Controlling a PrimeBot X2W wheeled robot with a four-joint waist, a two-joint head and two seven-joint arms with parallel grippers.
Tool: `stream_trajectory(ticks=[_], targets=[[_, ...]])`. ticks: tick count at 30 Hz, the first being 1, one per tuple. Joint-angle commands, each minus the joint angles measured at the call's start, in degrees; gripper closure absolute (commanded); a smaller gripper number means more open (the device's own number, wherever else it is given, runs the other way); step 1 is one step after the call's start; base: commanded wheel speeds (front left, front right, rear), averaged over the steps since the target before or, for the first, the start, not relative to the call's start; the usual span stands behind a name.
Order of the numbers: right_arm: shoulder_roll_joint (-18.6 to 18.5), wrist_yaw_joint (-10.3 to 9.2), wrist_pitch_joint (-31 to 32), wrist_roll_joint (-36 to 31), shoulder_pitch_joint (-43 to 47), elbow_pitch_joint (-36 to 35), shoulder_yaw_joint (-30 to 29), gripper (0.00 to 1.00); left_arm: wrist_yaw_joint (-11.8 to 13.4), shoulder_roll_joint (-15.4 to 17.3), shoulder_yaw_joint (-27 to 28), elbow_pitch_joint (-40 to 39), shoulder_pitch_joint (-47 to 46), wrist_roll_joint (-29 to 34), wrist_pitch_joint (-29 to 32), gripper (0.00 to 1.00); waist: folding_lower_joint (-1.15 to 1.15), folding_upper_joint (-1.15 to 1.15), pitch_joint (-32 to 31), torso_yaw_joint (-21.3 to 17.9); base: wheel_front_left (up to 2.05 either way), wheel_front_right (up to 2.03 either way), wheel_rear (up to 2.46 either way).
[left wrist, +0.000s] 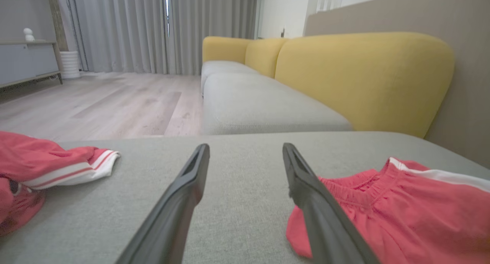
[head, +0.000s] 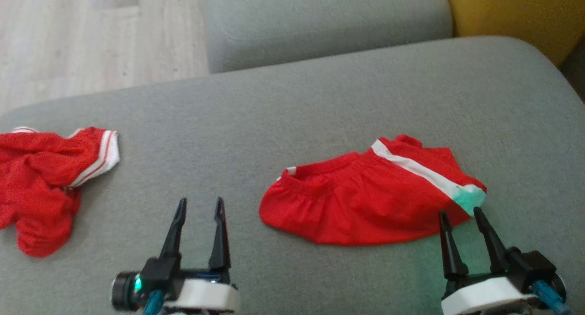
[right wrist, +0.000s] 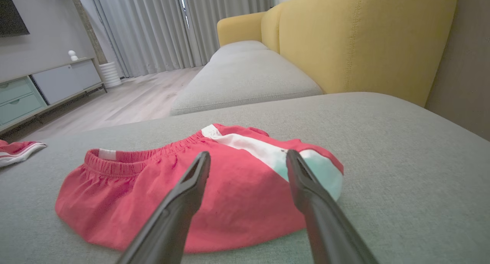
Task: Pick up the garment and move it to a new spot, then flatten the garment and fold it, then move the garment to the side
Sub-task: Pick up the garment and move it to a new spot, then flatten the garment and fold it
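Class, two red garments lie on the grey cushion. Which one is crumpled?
The red garment on the robot's left, bunched up with a striped white cuff. The red shorts by the right gripper lie flat.

L gripper (head: 201,204) & R gripper (head: 459,214) both spread, empty.

Grey fabric sofa cushion (head: 320,95): broad, rounded at the corners, carrying two garments that are lying well apart. On the right side, red shorts (head: 361,205) with an elastic waistband and a white side stripe are lying folded over and flat. At the left edge, a crumpled red top (head: 36,178) with white-and-red striped trim is lying bunched, one trimmed edge spreading onto the fabric.
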Motion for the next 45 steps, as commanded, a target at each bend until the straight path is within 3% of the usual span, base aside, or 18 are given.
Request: stream_trajectory(ticks=[1, 7, 13, 19, 30, 45], targets=[[-0.28, 0.42, -0.37, 0.39, -0.70, -1.67, 0.97, 0.00, 0.04, -0.16, 2.58, -3.11, -0.77, 0.55, -0.62, 0.00, 0.00, 0.00, -1.81, 1.76, 0.00, 0.00, 0.00], [-0.28, 0.42, -0.37, -0.07, 1.08, -4.59, -0.99, 0.00, 0.39, -0.40, 6.29, -12.59, 7.36, 3.19, -0.63, 0.00, 0.00, 0.00, -4.50, 3.33, 0.00, 0.00, 0.00], [-0.28, 0.42, -0.37, 0.56, 3.74, -6.54, -2.16, 0.00, 0.82, -0.43, 6.54, -14.98, 12.62, 5.07, -0.63, 0.00, 0.00, 0.00, -6.30, 3.80, 0.00, 0.00, 0.00], [-0.28, 0.42, -0.37, 0.56, 5.53, -7.27, -2.09, 0.00, 1.63, -0.44, 6.51, -15.36, 14.01, 7.60, -0.63, 0.00, 0.00, 0.00, -6.77, 4.23, 0.00, 0.00, 0.00], [-0.28, 0.42, -0.37, 0.47, 5.68, -6.50, 0.83, 0.00, 2.91, -0.44, 6.74, -14.54, 13.87, 6.28, -0.63, 0.00, 0.00, 0.00, -6.72, 4.86, 0.00, 0.00, 0.00], [-0.28, 0.42, -0.37, -1.40, 5.43, -6.84, 2.24, 0.00, 2.55, -0.44, 7.09, -11.88, 14.21, 4.90, -0.63, 0.00, 0.00, 0.00, -6.80, 5.40, 0.00, 0.00, 0.00]])
